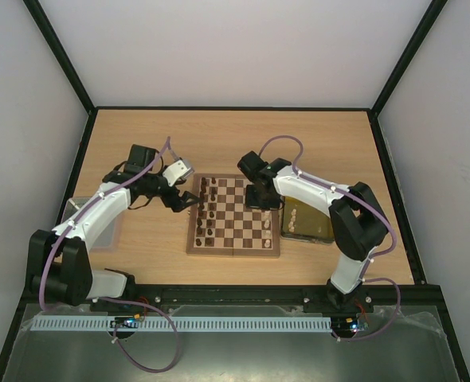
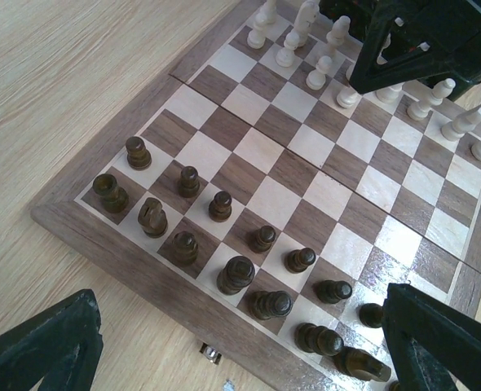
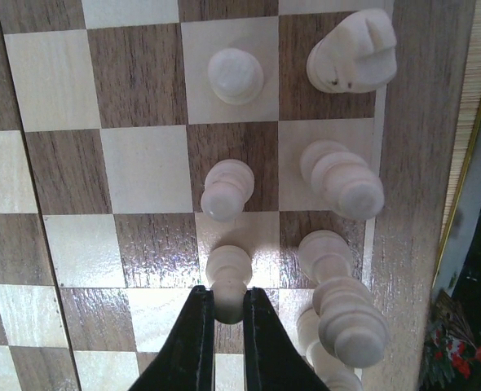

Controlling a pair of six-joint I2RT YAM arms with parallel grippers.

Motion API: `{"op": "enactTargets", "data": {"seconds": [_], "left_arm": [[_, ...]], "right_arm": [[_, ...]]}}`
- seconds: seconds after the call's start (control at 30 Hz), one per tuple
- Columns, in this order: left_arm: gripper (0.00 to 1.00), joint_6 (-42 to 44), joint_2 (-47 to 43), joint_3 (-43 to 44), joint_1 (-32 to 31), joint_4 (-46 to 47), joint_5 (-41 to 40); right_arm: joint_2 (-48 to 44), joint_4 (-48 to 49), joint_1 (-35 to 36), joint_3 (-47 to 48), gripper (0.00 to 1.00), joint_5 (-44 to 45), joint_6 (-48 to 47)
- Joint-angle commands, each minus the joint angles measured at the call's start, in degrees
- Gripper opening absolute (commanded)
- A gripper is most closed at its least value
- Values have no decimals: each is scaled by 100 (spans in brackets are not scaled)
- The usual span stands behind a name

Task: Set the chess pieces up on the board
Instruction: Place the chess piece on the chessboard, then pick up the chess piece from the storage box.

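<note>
My right end effector [image 3: 228,303] is pinched shut on a pale pawn [image 3: 227,273]; the pawn sits straight between the fingertips, upright, its long axis running up toward the wrist camera. It stands in the pawn file, second in from the brown rim of the board [image 1: 235,251], in line with two more pale pawns [image 3: 227,189] ahead of it; whether its foot is fully down on the square I cannot tell, since the fingers hide it. A taller pale back-rank piece [image 3: 350,326] stands just beside one finger; so I judge the way out, after letting go, is straight up along the pawn's axis, not sideways. My left end effector [image 1: 181,202] hangs with its fingers wide apart and nothing between them, at the board's opposite edge by the dark pieces [image 2: 236,273]; it is well apart from this pawn, so the right arm is plainly the nearer.
</note>
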Motion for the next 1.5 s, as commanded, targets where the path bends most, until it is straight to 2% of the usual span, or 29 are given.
{"op": "enactTargets", "data": {"seconds": [0.0, 0.3, 0.43, 0.53, 0.8, 1.07, 1.17, 1.27, 1.47], "left_arm": [[93, 120, -116, -81, 38, -96, 172], [93, 155, -108, -108, 41, -113, 244], [93, 171, -85, -99, 39, -131, 264], [93, 172, -78, -108, 36, -132, 275], [93, 182, -27, -100, 41, -137, 310], [93, 174, -18, -82, 40, -153, 326], [93, 173, -11, -73, 39, -157, 323], [93, 170, -10, -73, 34, -162, 323], [93, 181, 22, -43, 30, -182, 367]], "right_arm": [[114, -15, 14, 114, 2, 184, -56], [150, 4, 7, 177, 3, 189, -22], [158, -25, 7, 229, 14, 185, -15], [129, -32, 7, 235, 18, 176, -12], [-32, -129, 3, 345, 19, 206, 23], [-585, -694, -183, 759, 19, 653, 99], [-912, -778, -472, 492, 19, 706, 152], [-1244, -745, -873, 18, 27, 669, 171], [-1625, -613, -1312, -758, 29, 594, 44]]}}
